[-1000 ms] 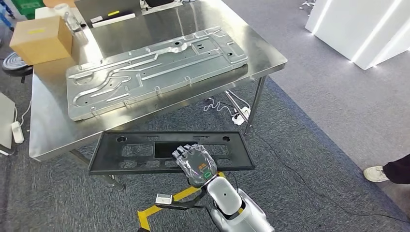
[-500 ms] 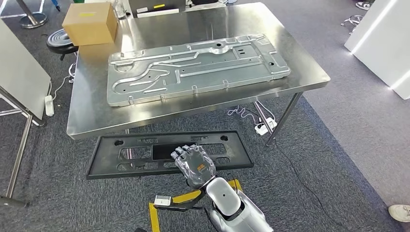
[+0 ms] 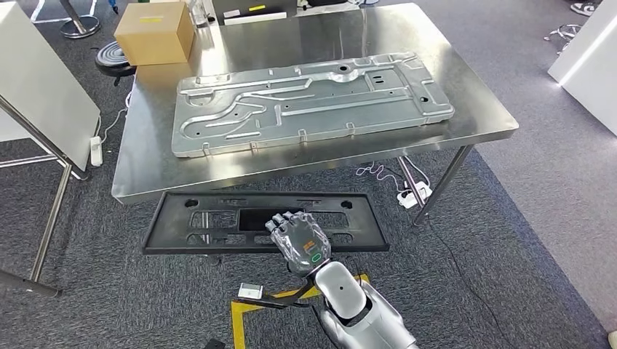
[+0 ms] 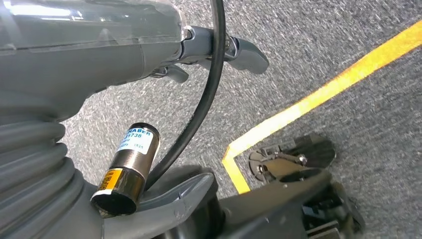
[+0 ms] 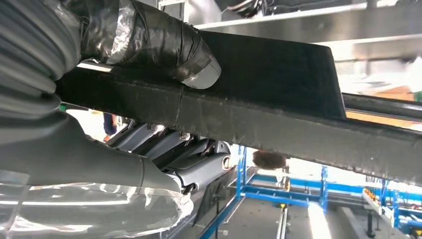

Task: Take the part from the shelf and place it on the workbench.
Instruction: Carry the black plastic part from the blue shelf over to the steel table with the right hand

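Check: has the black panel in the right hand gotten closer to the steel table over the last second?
Cannot tell. The whole head view shifted, so the camera moved. The black panel, held by the right hand, sits just short of the steel table edge throughout.

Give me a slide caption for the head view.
Right hand carries a black panel toward a steel workbench already bearing a metal plate.

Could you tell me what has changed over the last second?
The whole head view has shifted, so the camera has moved with the robot, bringing the workbench more squarely ahead. The right hand still grips the black part short of the bench's near edge. The metal panel and cardboard box lie unchanged on the bench.
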You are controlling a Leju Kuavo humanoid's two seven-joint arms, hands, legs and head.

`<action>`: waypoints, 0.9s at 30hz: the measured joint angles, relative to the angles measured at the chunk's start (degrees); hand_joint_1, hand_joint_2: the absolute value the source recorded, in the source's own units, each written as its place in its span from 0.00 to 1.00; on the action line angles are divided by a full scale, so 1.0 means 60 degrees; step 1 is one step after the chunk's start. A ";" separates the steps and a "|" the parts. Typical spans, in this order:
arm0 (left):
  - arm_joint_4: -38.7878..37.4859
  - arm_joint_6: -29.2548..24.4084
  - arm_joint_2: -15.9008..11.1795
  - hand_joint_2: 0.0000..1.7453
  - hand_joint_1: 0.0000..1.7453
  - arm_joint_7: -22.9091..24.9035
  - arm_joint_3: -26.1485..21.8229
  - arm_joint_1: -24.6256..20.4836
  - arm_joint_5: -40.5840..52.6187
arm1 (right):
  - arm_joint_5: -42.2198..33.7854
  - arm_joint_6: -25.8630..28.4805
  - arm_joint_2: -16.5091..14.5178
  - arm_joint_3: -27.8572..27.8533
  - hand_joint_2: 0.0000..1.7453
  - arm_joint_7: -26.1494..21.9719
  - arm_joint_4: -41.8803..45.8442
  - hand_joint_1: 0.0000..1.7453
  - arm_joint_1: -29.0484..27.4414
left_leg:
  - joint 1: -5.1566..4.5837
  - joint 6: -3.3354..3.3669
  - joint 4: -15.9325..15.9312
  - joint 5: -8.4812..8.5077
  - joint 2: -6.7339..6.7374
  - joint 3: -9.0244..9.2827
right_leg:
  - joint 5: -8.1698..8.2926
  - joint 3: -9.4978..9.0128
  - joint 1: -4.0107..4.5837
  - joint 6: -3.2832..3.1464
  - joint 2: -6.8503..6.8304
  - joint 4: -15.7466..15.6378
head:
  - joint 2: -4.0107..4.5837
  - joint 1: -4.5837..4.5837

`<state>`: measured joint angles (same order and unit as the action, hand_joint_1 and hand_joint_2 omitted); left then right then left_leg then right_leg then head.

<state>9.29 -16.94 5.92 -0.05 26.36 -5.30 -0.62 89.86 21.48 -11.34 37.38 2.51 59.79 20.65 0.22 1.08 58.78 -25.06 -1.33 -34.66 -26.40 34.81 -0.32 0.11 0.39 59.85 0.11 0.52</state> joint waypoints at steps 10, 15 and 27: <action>0.0000 -0.0014 -0.0004 1.00 0.00 0.0210 0.0000 0.0008 -0.0122 | 0.0006 -0.0262 0.0487 0.0940 1.00 0.0381 -0.0213 0.99 0.0765 | 0.0002 -0.0122 -0.0056 0.0032 0.0000 0.0020 | -0.0010 0.0001 0.0008 -0.0054 -0.0002 0.0017 | 0.0000 -0.0002; 0.0000 -0.0015 -0.0004 1.00 0.00 0.0292 0.0000 0.0026 -0.0202 | 0.0006 -0.0555 0.0891 0.1429 1.00 0.0561 -0.0383 0.99 0.1388 | -0.0010 -0.0124 -0.0048 0.0033 0.0000 0.0015 | 0.0000 -0.0002 -0.0009 -0.0053 -0.0006 0.0014 | 0.0000 -0.0002; 0.0000 -0.0011 -0.0004 1.00 0.00 0.0362 0.0000 0.0044 -0.0203 | 0.0006 -0.1034 0.1737 0.2226 1.00 0.0371 -0.0469 0.99 0.2674 | -0.0026 -0.0119 -0.0026 0.0032 0.0000 0.0003 | 0.0014 -0.0007 -0.0035 -0.0032 -0.0007 -0.0001 | 0.0000 -0.0002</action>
<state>9.29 -17.00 5.90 2.12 26.36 -5.04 -1.84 89.90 15.28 -0.92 50.74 4.74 56.98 36.70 0.07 0.37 58.63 -24.87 -1.33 -34.64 -26.32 34.77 -0.53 -0.08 0.35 59.84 0.11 0.51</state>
